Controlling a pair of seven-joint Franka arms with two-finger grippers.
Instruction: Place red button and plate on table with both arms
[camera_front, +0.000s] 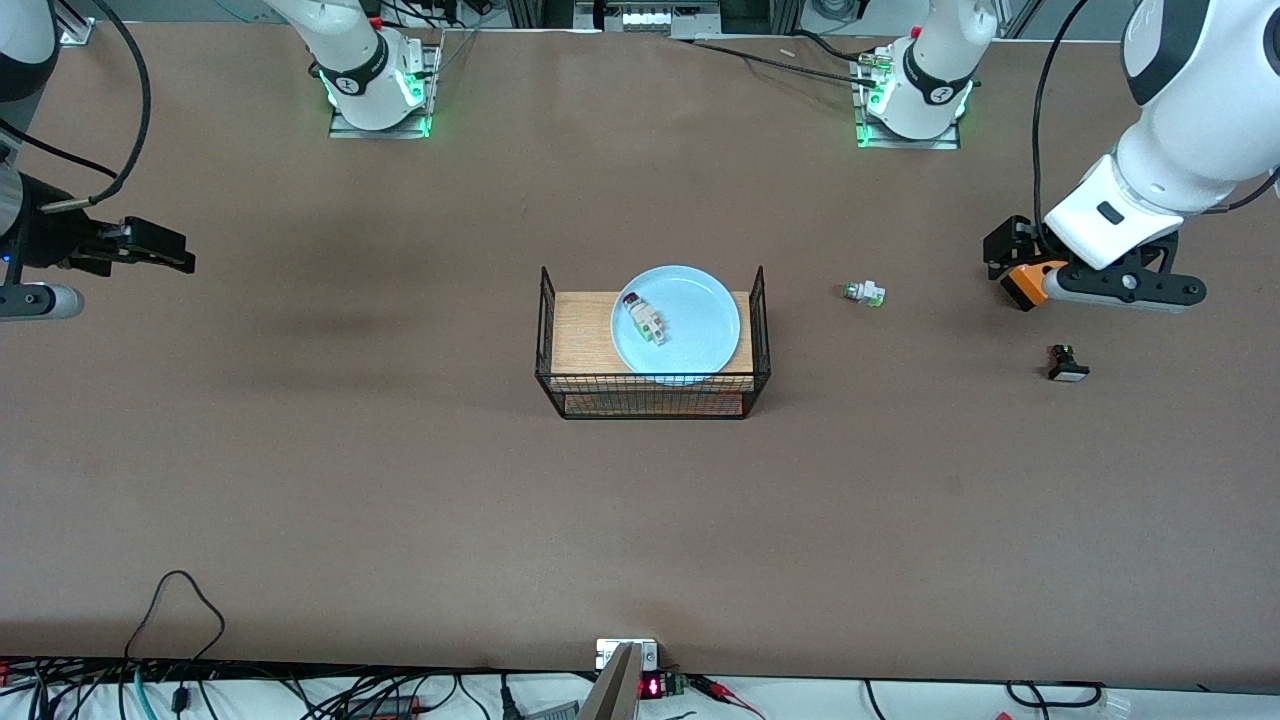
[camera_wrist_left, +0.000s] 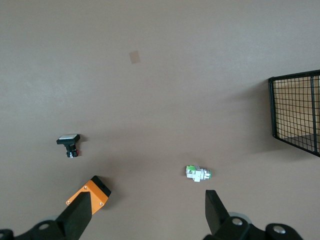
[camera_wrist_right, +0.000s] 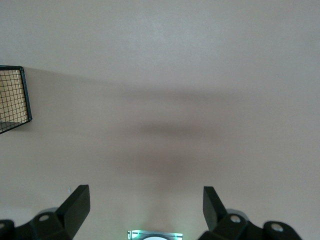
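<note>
The pale blue plate (camera_front: 700, 335) rests on the wood top of a black wire rack (camera_front: 655, 400) in the middle of the brown table (camera_front: 400, 480). On the plate lies the red button (camera_front: 645, 318), a small beige block with a red cap. My left gripper (camera_front: 1012, 268) hangs open over the table at the left arm's end, apart from the rack; in the left wrist view the left gripper (camera_wrist_left: 152, 195) holds nothing. My right gripper (camera_front: 180, 255) hangs open over the right arm's end; the right gripper (camera_wrist_right: 145, 195) is empty too.
A white part with a green cap (camera_front: 865, 293) (camera_wrist_left: 198, 173) lies on the table between the rack and my left gripper. A black part with a white cap (camera_front: 1066, 364) (camera_wrist_left: 69, 142) lies nearer the front camera. Rack corners show in both wrist views (camera_wrist_left: 297, 115) (camera_wrist_right: 12, 100).
</note>
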